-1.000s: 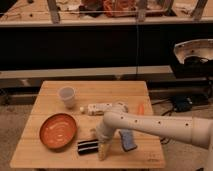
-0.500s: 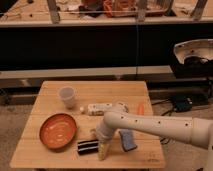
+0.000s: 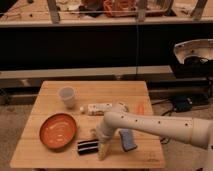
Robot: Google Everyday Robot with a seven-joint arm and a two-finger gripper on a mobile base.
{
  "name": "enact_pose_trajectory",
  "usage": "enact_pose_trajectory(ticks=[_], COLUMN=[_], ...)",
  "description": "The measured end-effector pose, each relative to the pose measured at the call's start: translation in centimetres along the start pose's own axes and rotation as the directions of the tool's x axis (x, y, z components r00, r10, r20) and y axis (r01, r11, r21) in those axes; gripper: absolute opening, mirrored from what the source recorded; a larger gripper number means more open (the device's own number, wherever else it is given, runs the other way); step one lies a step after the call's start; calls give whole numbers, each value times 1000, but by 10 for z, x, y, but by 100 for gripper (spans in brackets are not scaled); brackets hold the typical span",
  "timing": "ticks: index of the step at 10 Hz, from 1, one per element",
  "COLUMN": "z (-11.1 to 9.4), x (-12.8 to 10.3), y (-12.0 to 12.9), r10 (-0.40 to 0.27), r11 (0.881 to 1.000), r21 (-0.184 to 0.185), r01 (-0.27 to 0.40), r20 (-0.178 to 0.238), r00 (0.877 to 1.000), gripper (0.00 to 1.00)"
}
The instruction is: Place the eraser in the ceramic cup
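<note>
The eraser [image 3: 87,147], a flat black block with thin white stripes, lies on the wooden table [image 3: 110,92] near its front edge, just right of the orange bowl. The ceramic cup [image 3: 67,96], small and whitish, stands upright at the back left of the table. My gripper [image 3: 101,145] hangs at the end of the white arm [image 3: 160,127] that reaches in from the right. It points down directly right of the eraser, touching or nearly touching its right end. The cup is well behind and to the left of the gripper.
A wide orange-red bowl [image 3: 58,131] sits front left. A white oblong block [image 3: 100,107] lies mid-table, a blue-grey pad [image 3: 127,139] under the arm, and a small orange item [image 3: 140,107] to the right. A dark shelf unit stands behind the table.
</note>
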Motion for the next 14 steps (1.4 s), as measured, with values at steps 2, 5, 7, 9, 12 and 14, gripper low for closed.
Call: enact_pose_trajectory(ticks=[2,5,7,9,12,14], z=[0,-1,-1,-1,-1,-2], x=[1,1,1,1,1,1], y=[0,0,0,0,0,0], r10=[2,4,4,5,8,10], r11=[1000,1000,1000,1000,1000,1000], r21=[-2,-4,-5,-7,-9,-10], r01=[-2,-4,-4,-5,-8,-10], r20=[3,6,10,13,17,19], r00=[1000,1000,1000,1000,1000,1000], gripper=[80,80,80,80,80,80])
